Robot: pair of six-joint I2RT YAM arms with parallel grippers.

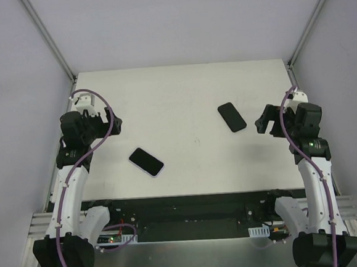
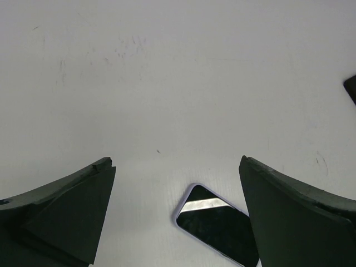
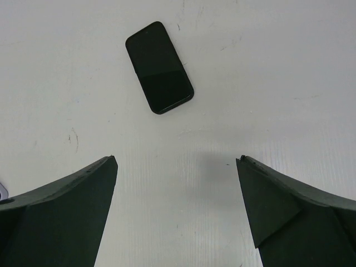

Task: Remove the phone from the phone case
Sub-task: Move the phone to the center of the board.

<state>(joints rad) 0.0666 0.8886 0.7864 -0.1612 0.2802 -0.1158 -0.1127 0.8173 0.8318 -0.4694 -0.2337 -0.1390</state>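
A phone in a pale lavender phone case (image 1: pixel 146 162) lies screen up on the white table (image 1: pixel 182 96), left of centre near the front edge. In the left wrist view the cased phone (image 2: pixel 214 222) sits low, partly behind the right finger. A second phone, all black (image 1: pixel 231 117), lies right of centre; it shows whole in the right wrist view (image 3: pixel 159 67). My left gripper (image 1: pixel 111 121) hovers open at the table's left side, up and left of the lavender phone (image 2: pixel 177 162). My right gripper (image 1: pixel 261 121) is open just right of the black phone (image 3: pixel 176 159). Neither holds anything.
Grey enclosure walls with metal corner rails (image 1: pixel 47 38) close in the table on the left, right and back. The black rail and electronics (image 1: pixel 191 216) run along the near edge between the arm bases.
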